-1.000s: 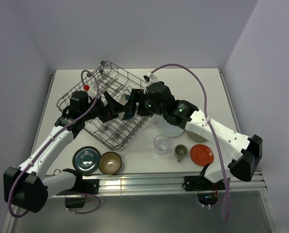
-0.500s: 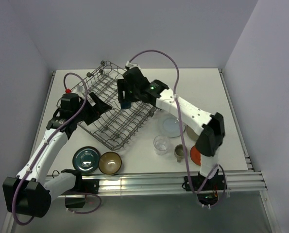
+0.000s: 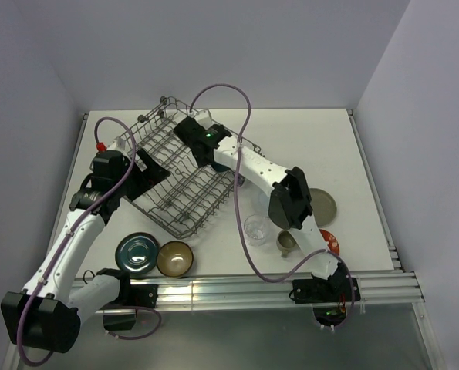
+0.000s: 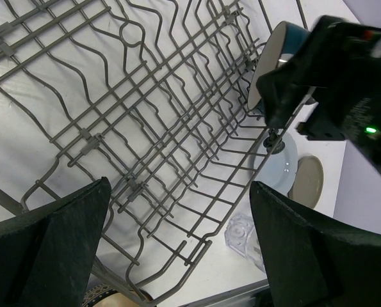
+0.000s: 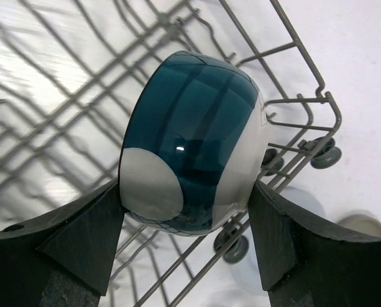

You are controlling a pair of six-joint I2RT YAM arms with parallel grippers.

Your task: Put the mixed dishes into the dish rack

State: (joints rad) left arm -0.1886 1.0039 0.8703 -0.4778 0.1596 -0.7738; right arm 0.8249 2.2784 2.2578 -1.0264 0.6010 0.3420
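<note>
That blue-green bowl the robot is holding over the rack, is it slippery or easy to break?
Probably slippery: the bowl has a glossy glaze with a bright highlight, and the right hand grips it only by its rounded sides. It looks like ceramic, so it is likely stiff but breakable if dropped onto the wire rack.

Your left arm (image 3: 65, 245) and right arm (image 3: 256, 166) are white with black joints and purple cables (image 3: 237, 204); one green light (image 3: 208, 136).
</note>
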